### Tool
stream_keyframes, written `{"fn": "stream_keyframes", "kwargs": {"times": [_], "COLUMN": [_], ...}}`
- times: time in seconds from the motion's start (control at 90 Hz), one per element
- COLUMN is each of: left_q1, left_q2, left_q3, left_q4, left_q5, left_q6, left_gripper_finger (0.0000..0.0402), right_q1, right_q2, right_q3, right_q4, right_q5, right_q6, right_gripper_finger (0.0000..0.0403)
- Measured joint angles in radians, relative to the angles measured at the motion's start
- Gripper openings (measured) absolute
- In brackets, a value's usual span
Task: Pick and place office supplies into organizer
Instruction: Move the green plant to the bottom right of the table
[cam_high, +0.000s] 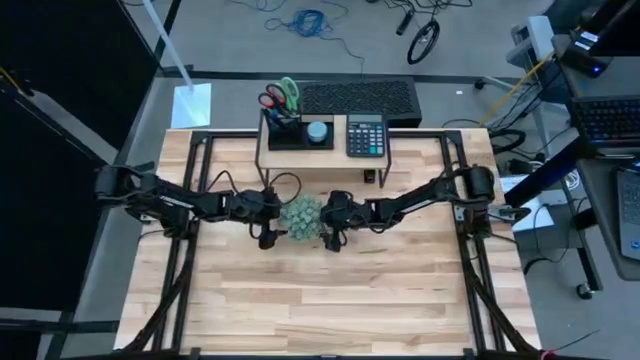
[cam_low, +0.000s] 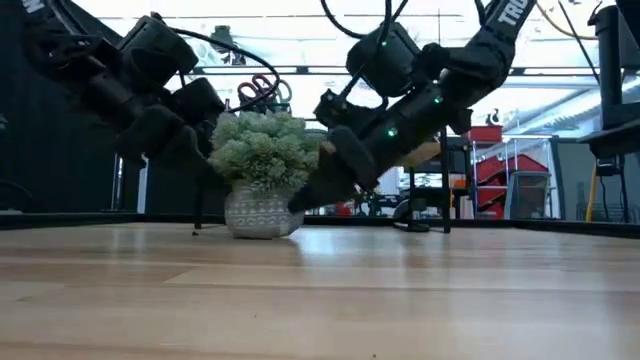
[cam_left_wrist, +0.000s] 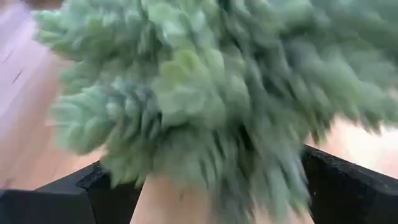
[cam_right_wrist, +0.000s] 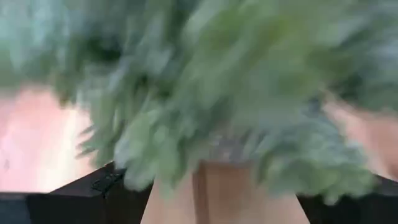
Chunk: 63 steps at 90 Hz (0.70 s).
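A fuzzy green ball plant (cam_high: 302, 218) in a pale patterned pot (cam_low: 258, 213) stands on the middle of the table. My left gripper (cam_high: 268, 230) is open at its left, my right gripper (cam_high: 333, 230) open at its right. Each wrist view shows the foliage (cam_left_wrist: 205, 93) (cam_right_wrist: 224, 81) filling the space between wide-apart fingers. The black organizer (cam_high: 297, 135) rests on the wooden riser shelf (cam_high: 325, 162) at the far edge. Green- and red-handled scissors (cam_high: 281, 97) stand upright in its cup. No pens show. My left gripper (cam_left_wrist: 214, 190) has the plant's foliage between its open fingers, coming from the table's left and slanting down; I cannot tell whether the fingers touch it. My right gripper (cam_right_wrist: 224, 202) comes slanting down from the right. One fingertip (cam_low: 300, 200) is at the pot's side; touch cannot be told.
A black calculator (cam_high: 366, 135) lies on the riser beside the organizer. A small dark item (cam_high: 369, 176) sits on the table just in front of the riser. The near half of the wooden table (cam_high: 330, 300) is bare boards. A black mat (cam_high: 360, 98) lies beyond the far edge.
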<state>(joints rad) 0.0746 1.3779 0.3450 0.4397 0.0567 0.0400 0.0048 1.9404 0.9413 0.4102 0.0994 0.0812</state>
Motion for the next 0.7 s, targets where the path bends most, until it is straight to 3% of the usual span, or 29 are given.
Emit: {"fn": "stream_keyframes", "kwargs": {"times": [0.356, 0.7], "left_q1": [-0.004, -0.046], "left_q2": [0.061, 0.099], "left_q3": [0.027, 0.123], "left_q4": [0.055, 0.032], "left_q5": [0.027, 0.054], "left_q6": [-0.002, 0.002], "left_gripper_finger": [0.0356, 0.0356], "right_q1": [0.009, 0.049], "right_q2": [0.0, -0.079], "right_q3": [-0.002, -0.002], "right_q4": [0.0, -0.173], "right_q5": [-0.011, -0.03], "right_q6": [0.029, 0.05], "right_gripper_finger": [0.032, 0.032]}}
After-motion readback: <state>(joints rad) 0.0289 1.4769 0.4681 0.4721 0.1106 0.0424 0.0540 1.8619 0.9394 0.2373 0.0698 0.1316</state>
